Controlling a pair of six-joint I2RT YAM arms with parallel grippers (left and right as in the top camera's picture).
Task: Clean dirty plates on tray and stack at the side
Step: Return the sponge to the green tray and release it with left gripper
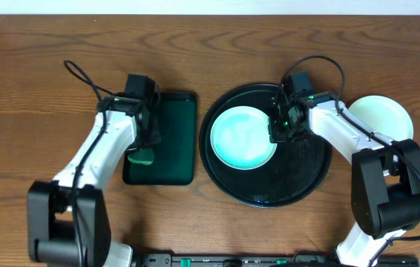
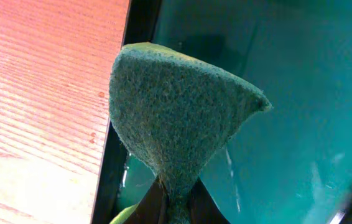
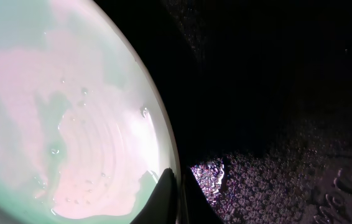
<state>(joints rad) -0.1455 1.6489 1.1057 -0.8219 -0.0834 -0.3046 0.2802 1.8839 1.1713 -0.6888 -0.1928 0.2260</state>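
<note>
The right end effector (image 1: pixel 279 132) was clenched on the right rim of a plate (image 1: pixel 243 138) lying in the black tray (image 1: pixel 299 185), apparently steadying it. A second plate (image 1: pixel 384 115) sat on the worktop (image 1: pixel 47 59), off the tray to its right. The left end effector (image 1: pixel 147 147) pinched a green sponge (image 2: pixel 176 118) above the small green tray (image 1: pixel 173 111). Wiping seemed the step in hand; next, the sponge needed setting down in the small green tray
</note>
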